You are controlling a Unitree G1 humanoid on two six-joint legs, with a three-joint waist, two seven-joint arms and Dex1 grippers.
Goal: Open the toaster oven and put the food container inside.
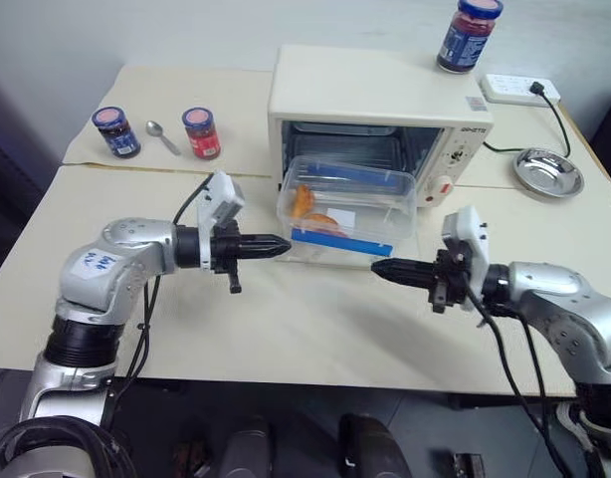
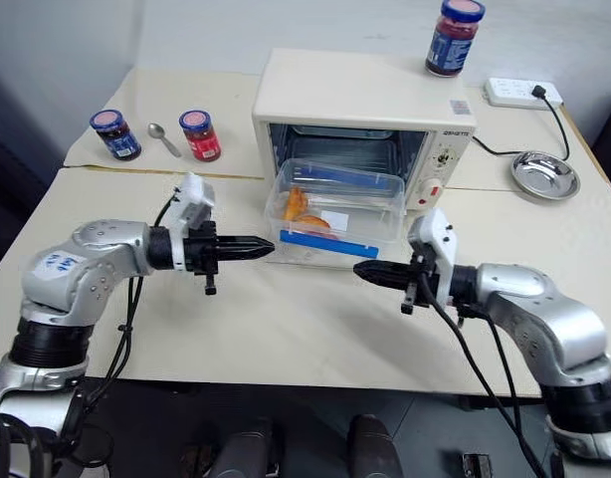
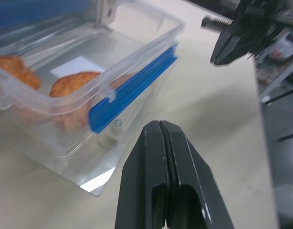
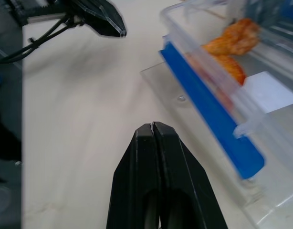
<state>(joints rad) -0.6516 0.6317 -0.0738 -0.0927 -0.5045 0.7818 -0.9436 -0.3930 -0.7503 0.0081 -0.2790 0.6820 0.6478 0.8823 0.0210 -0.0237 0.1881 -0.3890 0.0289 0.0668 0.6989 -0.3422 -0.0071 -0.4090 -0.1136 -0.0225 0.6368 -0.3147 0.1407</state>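
The container (image 1: 347,204) is hiding the oven's (image 1: 375,110) lowered door and most of its cavity. The far jar's (image 1: 469,33) lid is running off the top edge. Jar labels are staying too small to read.

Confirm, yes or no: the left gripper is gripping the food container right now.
No. In the left wrist view the left gripper has its two fingers pressed together on nothing, apart from the food container.

Cream-white toaster oven (image 1: 365,95); clear, blue-clipped food container (image 1: 350,204) of orange pieces.
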